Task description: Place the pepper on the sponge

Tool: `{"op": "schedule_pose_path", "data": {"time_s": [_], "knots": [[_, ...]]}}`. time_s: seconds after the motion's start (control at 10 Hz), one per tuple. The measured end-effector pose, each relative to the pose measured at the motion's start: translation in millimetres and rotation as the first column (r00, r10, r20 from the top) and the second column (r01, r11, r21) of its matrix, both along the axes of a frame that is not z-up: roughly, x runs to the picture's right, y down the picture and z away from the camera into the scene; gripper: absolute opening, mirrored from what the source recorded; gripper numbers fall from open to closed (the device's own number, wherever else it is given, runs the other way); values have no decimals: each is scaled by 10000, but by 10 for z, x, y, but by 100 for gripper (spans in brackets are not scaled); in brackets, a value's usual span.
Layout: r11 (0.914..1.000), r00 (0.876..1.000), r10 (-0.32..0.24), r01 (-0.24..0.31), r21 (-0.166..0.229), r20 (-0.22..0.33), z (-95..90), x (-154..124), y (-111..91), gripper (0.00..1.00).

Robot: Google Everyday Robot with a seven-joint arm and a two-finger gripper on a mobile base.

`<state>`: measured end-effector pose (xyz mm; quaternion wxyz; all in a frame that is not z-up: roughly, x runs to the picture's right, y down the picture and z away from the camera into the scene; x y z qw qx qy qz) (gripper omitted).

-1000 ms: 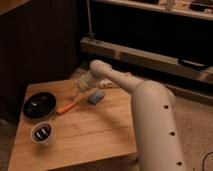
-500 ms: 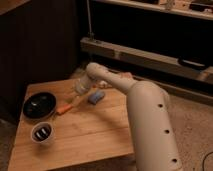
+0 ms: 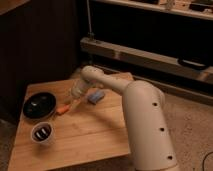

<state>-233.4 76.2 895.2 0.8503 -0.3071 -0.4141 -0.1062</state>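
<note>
The pepper (image 3: 62, 109), a slim orange piece, lies on the wooden table (image 3: 85, 140) just right of the black bowl. The light-blue sponge (image 3: 95, 96) rests a little further right and back. My gripper (image 3: 74, 101) reaches down from the white arm (image 3: 135, 105) and hangs between them, just above the pepper's right end, with the sponge close on its right. Its jaws stand open and hold nothing. The pepper is apart from the sponge.
A black round bowl (image 3: 38, 106) sits at the table's left side. A small cup (image 3: 42, 133) with a dark inside stands near the front left corner. Dark cabinets and a metal shelf rail (image 3: 145, 57) lie behind the table.
The arm's wrist and the gripper have shifted slightly left and down, from over the sponge toward the pepper. The pepper, sponge, bowl and cup have not moved.
</note>
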Motion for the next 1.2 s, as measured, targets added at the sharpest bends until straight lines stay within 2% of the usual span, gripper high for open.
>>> {"op": "schedule_pose_path", "data": {"time_s": [0.2, 0.5, 0.6, 0.7, 1.0, 1.1, 1.2], "knots": [[9994, 9994, -334, 334, 0, -134, -3, -69, 80, 65], [9990, 9987, -440, 438, -88, -241, 30, -67, 150, 65], [9990, 9987, -433, 430, -124, -268, 47, -56, 165, 62], [9989, 9987, -440, 436, -153, -271, 54, -60, 178, 55], [9985, 9981, -512, 505, -205, -342, 64, -57, 200, 25], [9983, 9977, -552, 545, -195, -396, 58, -48, 196, 12], [9982, 9974, -579, 572, -180, -433, 55, -38, 193, 4]]}}
